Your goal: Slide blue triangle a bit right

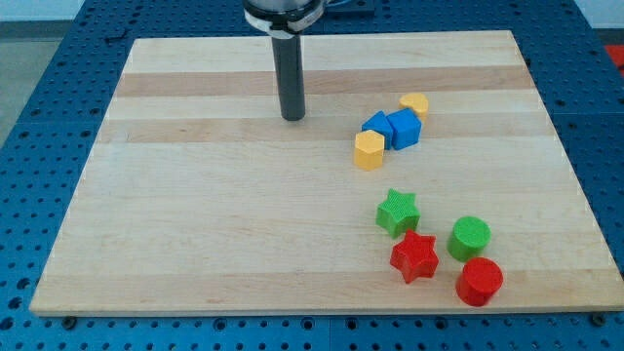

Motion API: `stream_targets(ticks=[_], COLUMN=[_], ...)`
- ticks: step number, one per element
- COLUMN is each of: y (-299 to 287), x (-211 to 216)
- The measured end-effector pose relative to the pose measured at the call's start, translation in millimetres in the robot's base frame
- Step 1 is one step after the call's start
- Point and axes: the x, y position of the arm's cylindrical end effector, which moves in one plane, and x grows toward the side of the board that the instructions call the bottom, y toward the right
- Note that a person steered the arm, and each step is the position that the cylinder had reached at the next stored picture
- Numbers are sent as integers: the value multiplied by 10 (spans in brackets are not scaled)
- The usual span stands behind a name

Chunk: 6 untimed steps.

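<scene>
Blue triangle (375,124) sits right of bench centre, toward the far side, touching the blue cube (404,129) on its right. Yellow hexagon (369,150) just near-left of it, touching or almost. Yellow heart is right behind the cube. My tip (293,117) is on the bench (195,214), left of the triangle and apart from it, slightly farther back. No jaws on this rig, just the rod. Near-right cluster: green star (398,212), red star (414,256), green cylinder (470,237), red cylinder (480,281).
</scene>
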Motion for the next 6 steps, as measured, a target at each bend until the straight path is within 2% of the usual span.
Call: stream_targets(ticks=[6], y=[779], x=[430])
